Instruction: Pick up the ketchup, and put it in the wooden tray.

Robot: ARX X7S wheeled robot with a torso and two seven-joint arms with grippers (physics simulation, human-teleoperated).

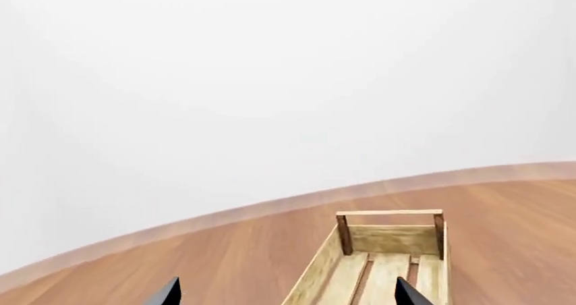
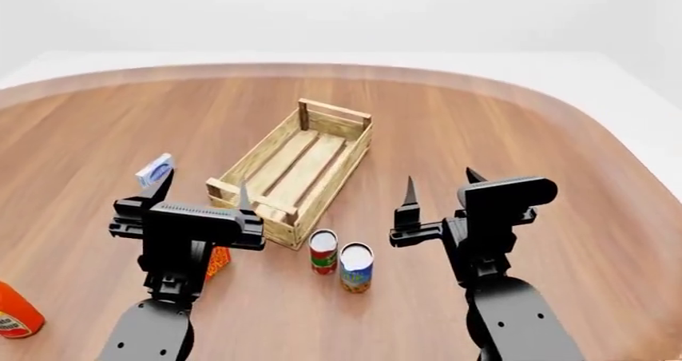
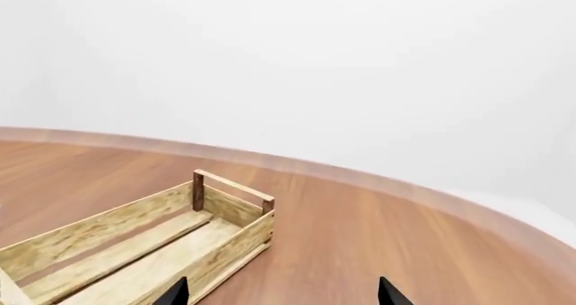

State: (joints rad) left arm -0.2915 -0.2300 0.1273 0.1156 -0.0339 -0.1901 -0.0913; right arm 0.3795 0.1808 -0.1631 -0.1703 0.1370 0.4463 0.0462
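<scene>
While both arms hung over the table, the left gripper (image 2: 203, 192) and right gripper (image 2: 439, 187) gaped wide and empty. The ketchup (image 2: 15, 311) sat far left, well apart from the wooden tray (image 2: 296, 172); I judged the left arm should swing out, then descend squarely.

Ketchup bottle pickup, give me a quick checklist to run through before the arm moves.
1. Ketchup located: ok, at the head view's lower left edge, partly cut off.
2. Left gripper open, empty: ok.
3. Right gripper open, empty: ok.
4. Wooden tray empty: ok.
5. Bottle upright or lying: cannot tell.
6. Left gripper near ketchup: not ok, it hangs apart from it, near the tray.
</scene>
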